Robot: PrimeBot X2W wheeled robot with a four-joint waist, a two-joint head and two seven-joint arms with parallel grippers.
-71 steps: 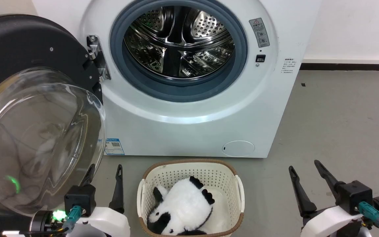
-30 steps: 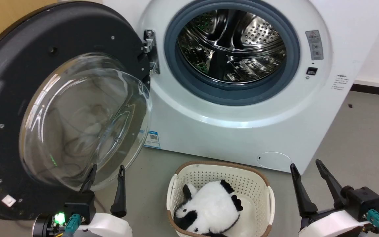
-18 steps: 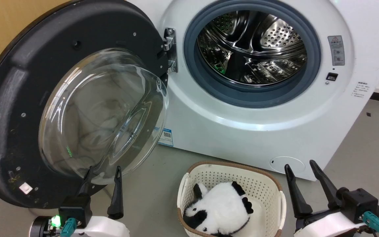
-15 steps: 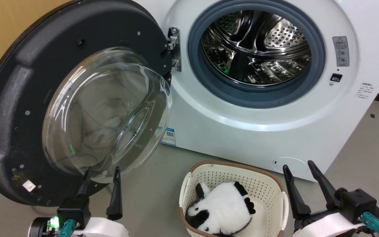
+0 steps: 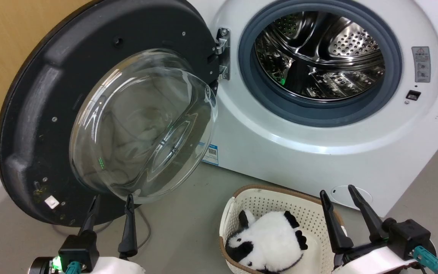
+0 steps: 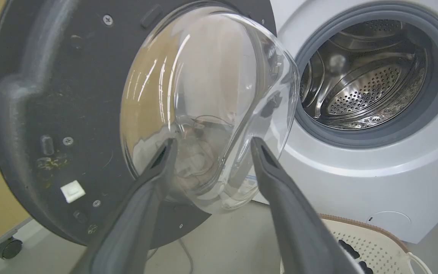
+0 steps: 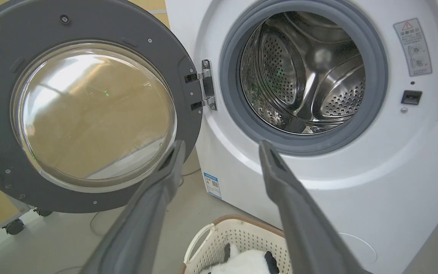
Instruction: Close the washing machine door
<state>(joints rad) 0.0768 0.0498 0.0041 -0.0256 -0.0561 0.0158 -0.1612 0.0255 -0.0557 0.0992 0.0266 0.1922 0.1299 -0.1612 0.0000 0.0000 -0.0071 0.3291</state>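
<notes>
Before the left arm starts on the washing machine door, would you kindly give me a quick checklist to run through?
1. The washing machine door stands wide open, inner face toward the robot: ok.
2. The drum and grey gasket are free of laundry: ok.
3. The left gripper has its jaws open and empty: ok.
4. Left gripper touching the door: cannot tell.
5. The right gripper is open, held level in front of the washing machine: ok.
6. Basket sits below the door's swing: cannot tell.
</notes>
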